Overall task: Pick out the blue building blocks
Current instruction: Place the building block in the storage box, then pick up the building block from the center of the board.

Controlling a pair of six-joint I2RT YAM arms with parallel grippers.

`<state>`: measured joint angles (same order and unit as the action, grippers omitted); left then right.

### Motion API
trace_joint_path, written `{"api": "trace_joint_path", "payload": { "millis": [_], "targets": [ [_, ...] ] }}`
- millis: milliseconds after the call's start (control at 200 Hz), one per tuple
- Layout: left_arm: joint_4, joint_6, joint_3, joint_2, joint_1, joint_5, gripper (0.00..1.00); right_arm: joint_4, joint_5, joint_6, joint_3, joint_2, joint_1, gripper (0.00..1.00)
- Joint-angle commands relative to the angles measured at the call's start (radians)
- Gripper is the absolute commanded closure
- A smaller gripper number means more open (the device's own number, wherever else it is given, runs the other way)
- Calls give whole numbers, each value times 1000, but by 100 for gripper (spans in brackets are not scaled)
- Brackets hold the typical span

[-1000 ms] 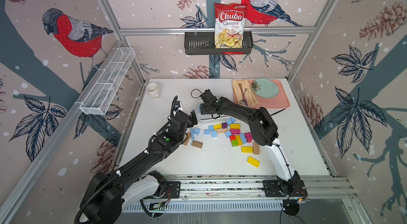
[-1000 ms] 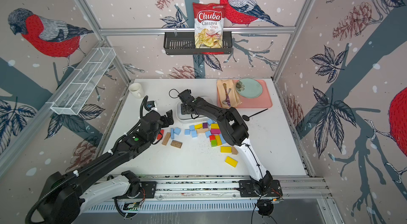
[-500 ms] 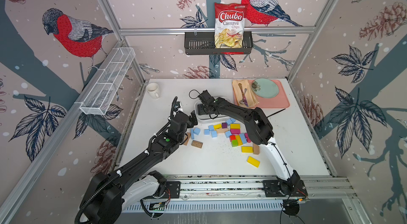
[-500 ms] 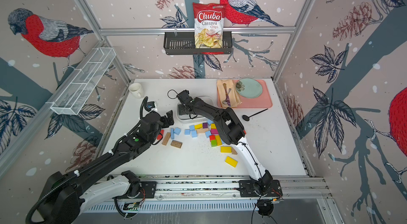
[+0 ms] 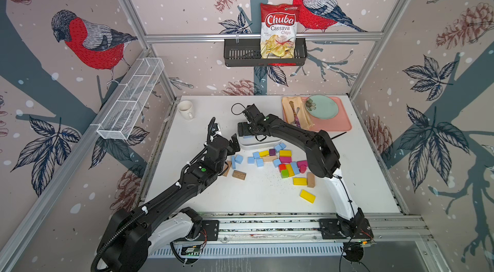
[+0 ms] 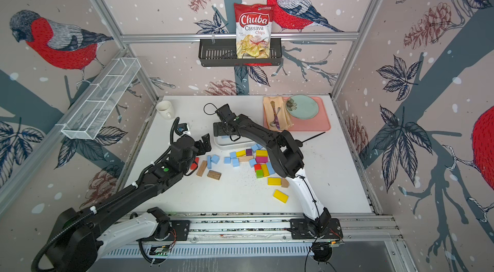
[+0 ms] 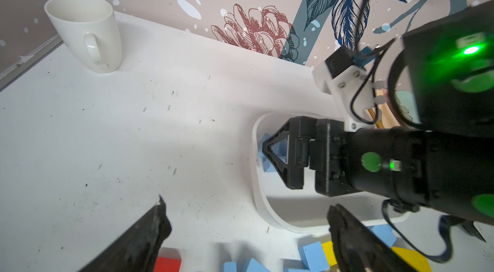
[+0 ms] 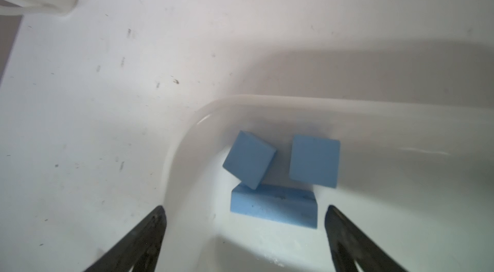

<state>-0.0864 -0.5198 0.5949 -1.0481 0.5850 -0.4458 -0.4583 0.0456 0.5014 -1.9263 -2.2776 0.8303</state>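
1. Your surface [image 5: 240, 198] carried a loose pile of mixed blocks [image 5: 284, 159] near its middle.
2. The white dish [image 8: 187, 129] sat just behind that pile.
3. Your right end effector [image 8: 244, 212] hung over the dish, jaws wide, gripping nothing.
4. Your left end effector [image 7: 247, 204] hovered beside the dish, also wide and empty.
5. Three blue building blocks [image 8: 314, 163], two cubes and a bar, lay close together inside the dish; more lay on the surface in the pile.
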Motion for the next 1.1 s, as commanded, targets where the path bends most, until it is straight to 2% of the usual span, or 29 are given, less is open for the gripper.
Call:
{"api": "trace_joint_path", "payload": {
  "millis": [0,260,390,785,991,1056,1096],
  "targets": [
    [39,-41,13,-6,-1,1,4,25,3,3,32,69,0,6],
    [163,-114,2,-44,-1,67,4,60,72,-28,174,249,-3,0],
    [189,-146,-26,-65,-1,101,8,93,86,-32,282,339,-21,0],
    [218,-198,-40,-186,20,150,30,174,115,-28,592,537,-62,0],
    [242,-224,-20,-245,70,108,40,203,117,-15,676,585,-75,0],
    [244,-229,-11,-271,84,92,48,211,115,-14,689,590,-80,1],
    [246,-232,-6,-289,89,91,50,213,114,-14,694,592,-81,0]
  ]
}}
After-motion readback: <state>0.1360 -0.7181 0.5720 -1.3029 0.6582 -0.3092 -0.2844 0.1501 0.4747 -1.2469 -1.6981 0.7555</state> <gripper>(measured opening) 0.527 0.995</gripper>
